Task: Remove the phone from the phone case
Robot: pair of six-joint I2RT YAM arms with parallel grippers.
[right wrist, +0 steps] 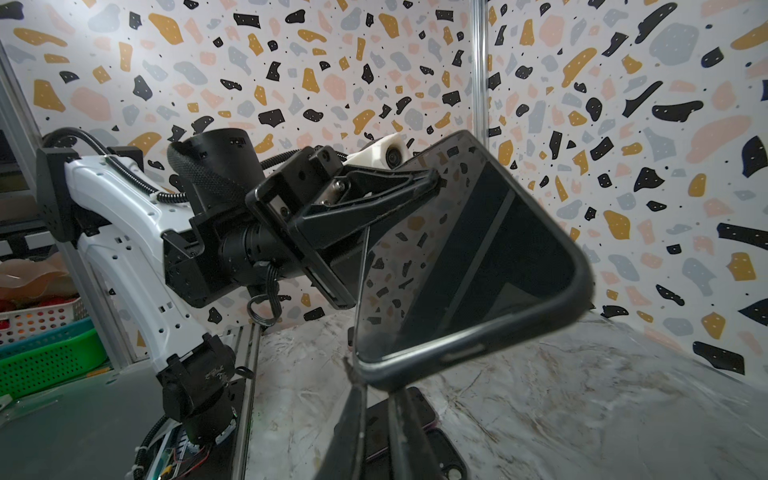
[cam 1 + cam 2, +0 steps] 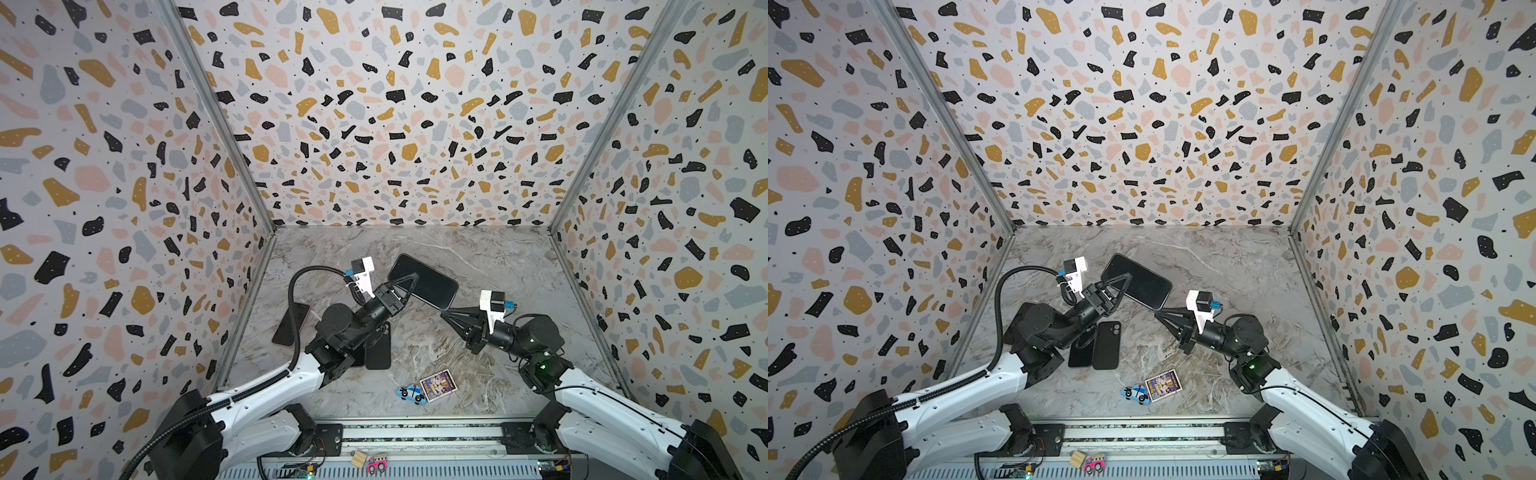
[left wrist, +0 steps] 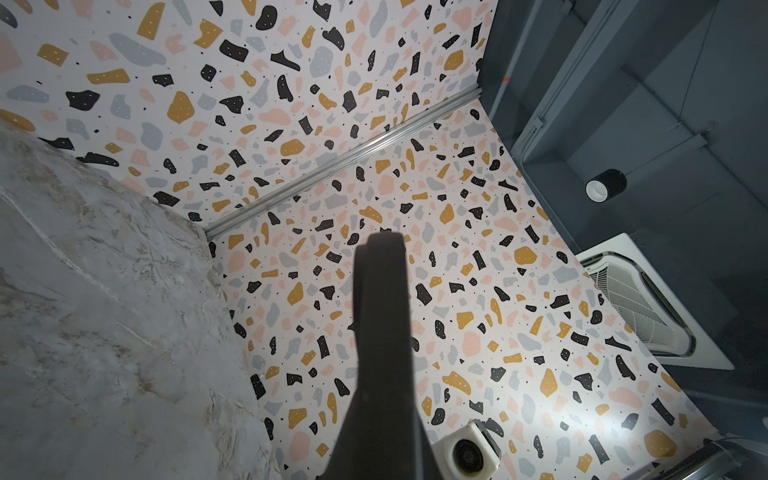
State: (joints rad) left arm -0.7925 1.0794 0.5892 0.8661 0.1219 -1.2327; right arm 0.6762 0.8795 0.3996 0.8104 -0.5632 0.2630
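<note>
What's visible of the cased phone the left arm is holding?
Black phone, dark glossy screen mirroring the walls, seated in a matte dark case with a raised rim. Held off the table, tilted, screen up. The left gripper clamps one long edge; the right gripper is only near the case's near corner.

readable text: we find none
card [image 2: 438, 385], table's 6 o'clock: printed, too blurred for us
</note>
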